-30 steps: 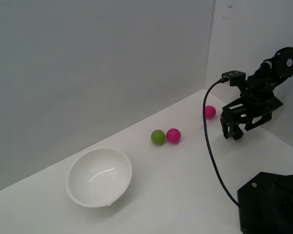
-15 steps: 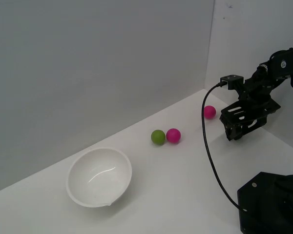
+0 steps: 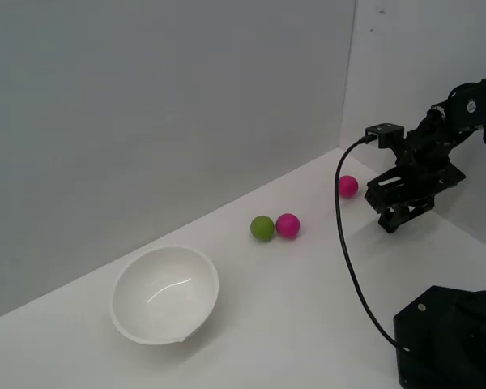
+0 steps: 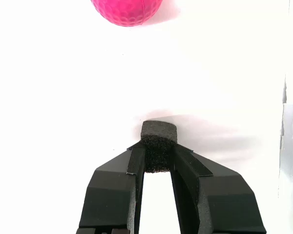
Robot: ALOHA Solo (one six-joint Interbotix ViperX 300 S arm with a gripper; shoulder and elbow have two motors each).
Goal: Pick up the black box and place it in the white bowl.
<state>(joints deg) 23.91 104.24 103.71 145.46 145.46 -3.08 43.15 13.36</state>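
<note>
In the wrist view my gripper [image 4: 158, 158] is shut on the black box [image 4: 158, 139], a small matte black foam cube pinched between the two fingertips just over the white surface. In the exterior view the gripper [image 3: 395, 221] hangs low over the table at the exterior view's right; the box is hidden there by the fingers. The white bowl [image 3: 165, 293] sits far off toward the exterior view's left, tilted, hollow and empty.
A pink ball [image 3: 348, 185] lies close beside the gripper and also shows in the wrist view [image 4: 127, 10]. A green ball [image 3: 262, 228] and another pink ball [image 3: 287, 224] touch mid-table. The black robot base [image 3: 449, 336] and a cable [image 3: 350, 259] stand at front right. A wall corner is behind.
The gripper has shifted slightly toward the exterior view's left and lowered closer to the table. Balls and bowl have not moved.
</note>
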